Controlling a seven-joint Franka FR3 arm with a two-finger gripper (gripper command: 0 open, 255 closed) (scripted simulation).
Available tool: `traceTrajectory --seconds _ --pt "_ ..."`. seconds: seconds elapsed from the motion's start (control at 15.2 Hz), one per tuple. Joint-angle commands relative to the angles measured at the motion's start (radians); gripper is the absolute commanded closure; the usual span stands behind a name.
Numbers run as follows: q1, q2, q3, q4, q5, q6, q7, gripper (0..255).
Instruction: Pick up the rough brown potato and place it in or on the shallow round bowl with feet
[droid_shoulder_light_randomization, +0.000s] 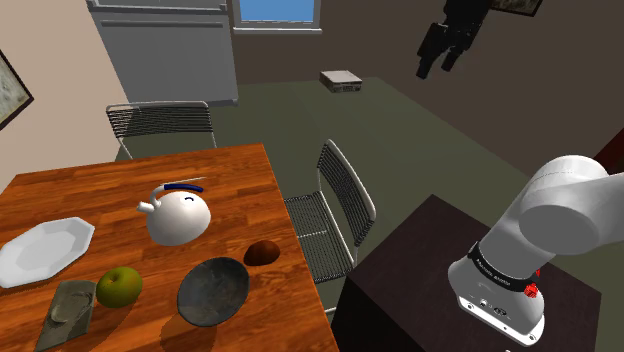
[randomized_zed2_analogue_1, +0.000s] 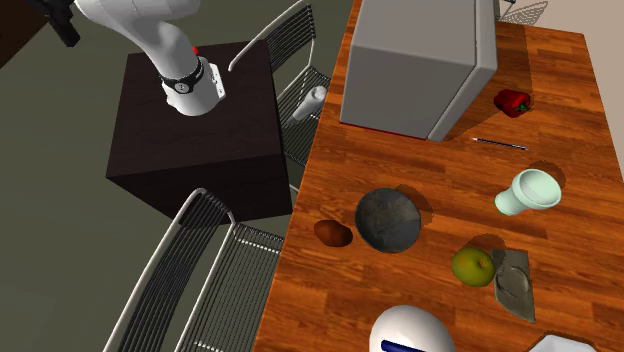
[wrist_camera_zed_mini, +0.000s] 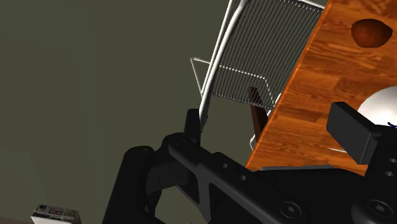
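your claw (droid_shoulder_light_randomization: 437, 66) hangs high over the floor, well away from the surface (droid_shoulder_light_randomization: 110, 190), its fingers apart with nothing between them. a wire chair (droid_shoulder_light_randomization: 340, 200) stands at the surface's near edge. the brown potato (droid_shoulder_light_randomization: 262, 252) lies on the wood by that edge, just beside the dark round bowl (droid_shoulder_light_randomization: 213, 291). a white teapot (droid_shoulder_light_randomization: 180, 213) sits near both, and a green apple (droid_shoulder_light_randomization: 118, 286) lies on the bowl's other side.

Open air above potato (droid_shoulder_light_randomization: 262, 252), bowl (droid_shoulder_light_randomization: 213, 291) just beside, teapot (droid_shoulder_light_randomization: 180, 215) (white) near.
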Motion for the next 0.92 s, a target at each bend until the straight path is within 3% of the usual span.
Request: traceTrajectory --seconds 0.0,0.86 --pt "0.0 0.0 0.0 0.0 0.0 0.0 0.0 0" --pt "0.132 0.366 -0.064 -0.051 0.077 0.354 -0.242 0"
